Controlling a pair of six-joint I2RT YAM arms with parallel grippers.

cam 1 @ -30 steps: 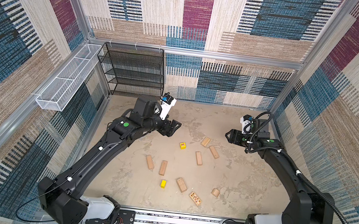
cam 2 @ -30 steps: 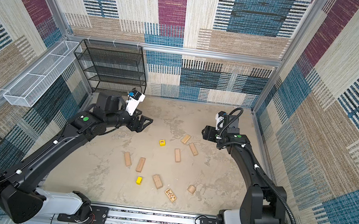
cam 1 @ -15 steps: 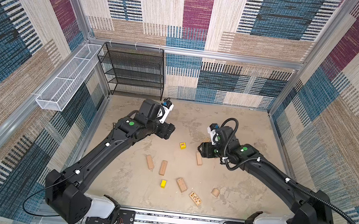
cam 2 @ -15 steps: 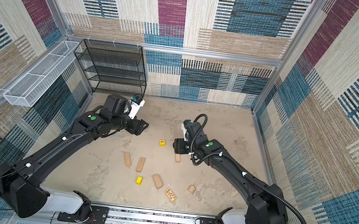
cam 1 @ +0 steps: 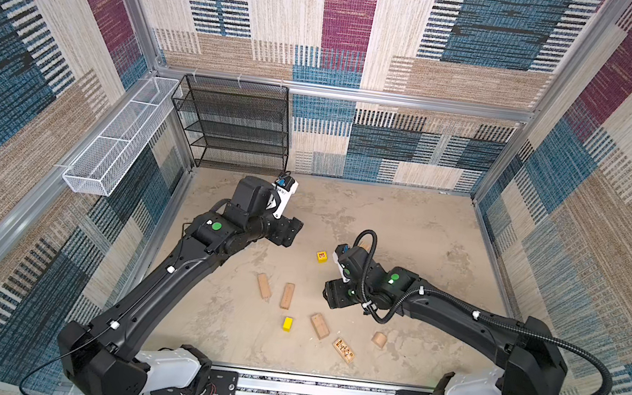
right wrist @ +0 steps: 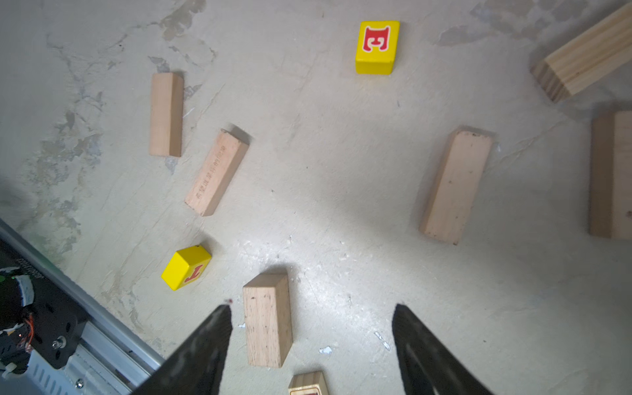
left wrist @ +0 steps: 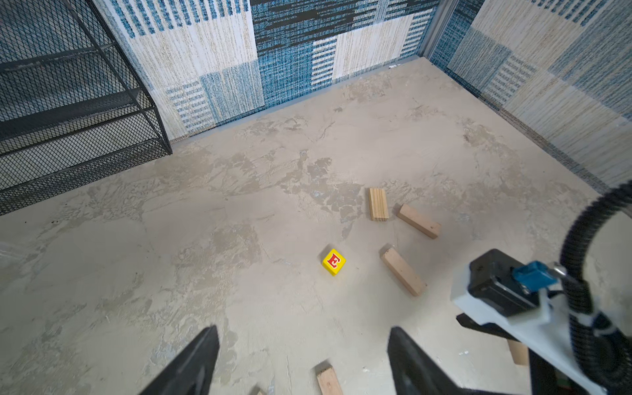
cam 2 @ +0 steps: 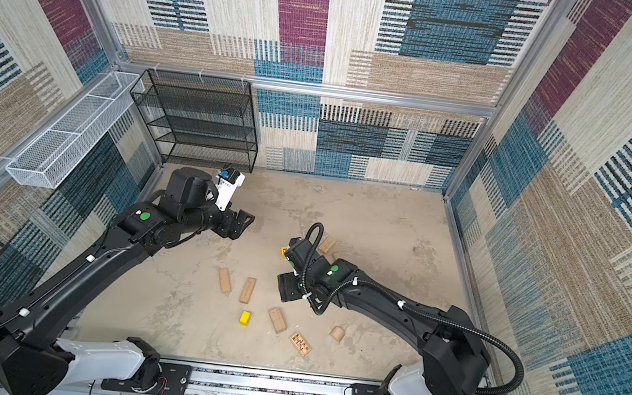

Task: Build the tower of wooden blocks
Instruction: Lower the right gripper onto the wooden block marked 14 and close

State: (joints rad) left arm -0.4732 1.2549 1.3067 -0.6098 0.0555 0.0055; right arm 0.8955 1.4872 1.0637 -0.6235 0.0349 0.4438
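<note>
While the left arm (cam 1: 186, 272) stretches toward the bench's (cam 1: 406, 228) back-left corner, its left gripper (left wrist: 302, 329) gapes empty. Right gripper (right wrist: 312, 307) points down, spread empty near a tan oblong block (right wrist: 268, 321).

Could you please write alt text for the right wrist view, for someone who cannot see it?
The right pincer hangs open over a tan block lying on the beige floor. Two yellow lettered blocks and other tan blocks lie scattered around, none stacked.

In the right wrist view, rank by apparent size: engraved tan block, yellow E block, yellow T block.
1. engraved tan block
2. yellow E block
3. yellow T block; the E block lies nearer the camera.
</note>
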